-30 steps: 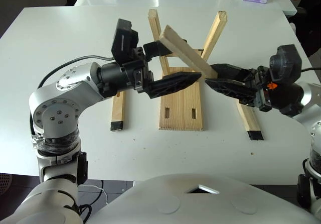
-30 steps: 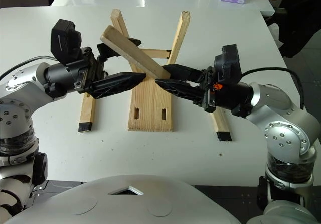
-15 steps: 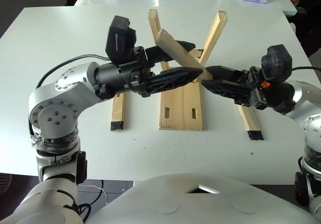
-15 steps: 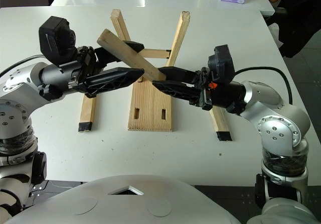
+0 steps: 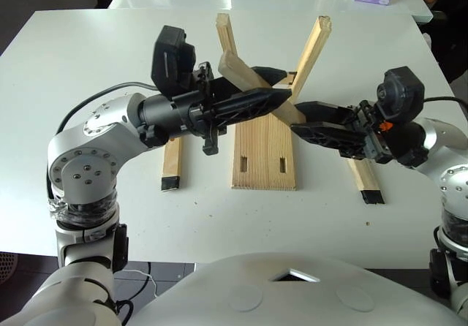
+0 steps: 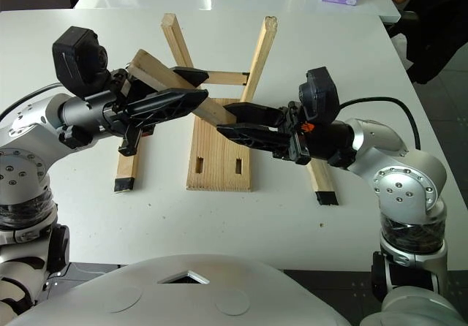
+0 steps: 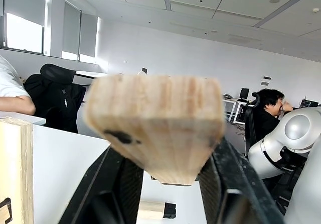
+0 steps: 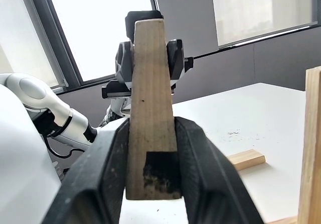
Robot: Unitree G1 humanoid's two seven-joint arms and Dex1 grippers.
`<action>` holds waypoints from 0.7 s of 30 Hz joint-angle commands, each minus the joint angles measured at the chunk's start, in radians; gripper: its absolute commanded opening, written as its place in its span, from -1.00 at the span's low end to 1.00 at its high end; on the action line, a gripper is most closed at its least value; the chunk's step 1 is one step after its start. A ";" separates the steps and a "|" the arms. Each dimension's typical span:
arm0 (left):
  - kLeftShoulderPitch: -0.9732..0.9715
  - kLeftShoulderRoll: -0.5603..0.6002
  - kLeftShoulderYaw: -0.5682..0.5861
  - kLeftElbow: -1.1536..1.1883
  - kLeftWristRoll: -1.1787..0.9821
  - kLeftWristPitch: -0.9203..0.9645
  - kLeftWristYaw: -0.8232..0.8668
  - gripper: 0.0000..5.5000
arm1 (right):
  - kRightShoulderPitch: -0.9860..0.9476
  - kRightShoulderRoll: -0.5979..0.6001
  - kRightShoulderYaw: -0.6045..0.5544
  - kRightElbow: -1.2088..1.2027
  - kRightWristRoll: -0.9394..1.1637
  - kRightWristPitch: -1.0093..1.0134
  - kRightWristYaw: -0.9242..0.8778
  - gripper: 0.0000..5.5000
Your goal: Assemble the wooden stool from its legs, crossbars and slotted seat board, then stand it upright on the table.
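We see the seat board (image 5: 265,158) flat on the desk, centre, w/ two slots near its near end. The held crossbar (image 5: 235,66) is pale wood, off the desk and tilted: high end to the L, clamped in the left gripper (image 5: 275,85), black-marked low end in the right gripper (image 5: 298,118), above the board. The left leg (image 5: 172,164) lies just L of the board and the right leg (image 5: 363,180) to the R, both w/ black near tips. Behind, the rear left leg (image 5: 225,32) and rear right leg (image 5: 313,42) splay in a V, w/ a crossbar (image 6: 225,77) between them.

head stereo looks down at table (image 5: 88,48); wrist cams face each other
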 commanded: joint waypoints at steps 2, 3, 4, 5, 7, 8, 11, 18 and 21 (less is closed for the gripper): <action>0.005 0.029 -0.025 -0.010 0.030 0.000 -0.036 -0.50 | -0.010 0.002 -0.016 0.012 0.033 0.012 -0.025 -0.53; 0.001 0.030 -0.027 -0.010 0.027 -0.002 -0.038 -0.50 | -0.004 0.004 -0.007 0.008 0.031 0.015 -0.024 -0.53; -0.001 0.031 -0.028 -0.010 0.026 -0.005 -0.040 -0.50 | 0.001 0.005 0.003 0.004 0.021 0.017 -0.026 -0.53; -0.004 0.032 -0.030 -0.008 0.026 -0.007 -0.042 -0.50 | 0.006 0.007 0.014 0.004 0.007 0.019 -0.037 -0.53; -0.008 0.036 -0.032 -0.002 0.034 -0.011 -0.042 -0.51 | 0.015 0.010 0.035 0.002 -0.030 0.013 -0.042 -0.34; -0.009 0.037 -0.033 0.004 0.042 -0.015 -0.043 -0.52 | 0.020 0.009 0.036 0.000 -0.032 0.013 -0.041 -0.29; -0.004 0.054 -0.016 0.042 0.023 0.012 -0.032 -0.52 | 0.024 0.000 0.034 0.009 -0.077 -0.001 -0.057 -0.15; 0.028 0.256 0.067 0.331 0.266 -0.039 -0.175 -0.52 | 0.200 -0.048 0.039 0.026 -0.346 -0.111 -0.058 -0.14; 0.061 0.344 0.107 0.581 0.468 -0.208 -0.263 -0.52 | 0.256 -0.078 0.092 0.066 -0.564 -0.188 -0.125 -0.14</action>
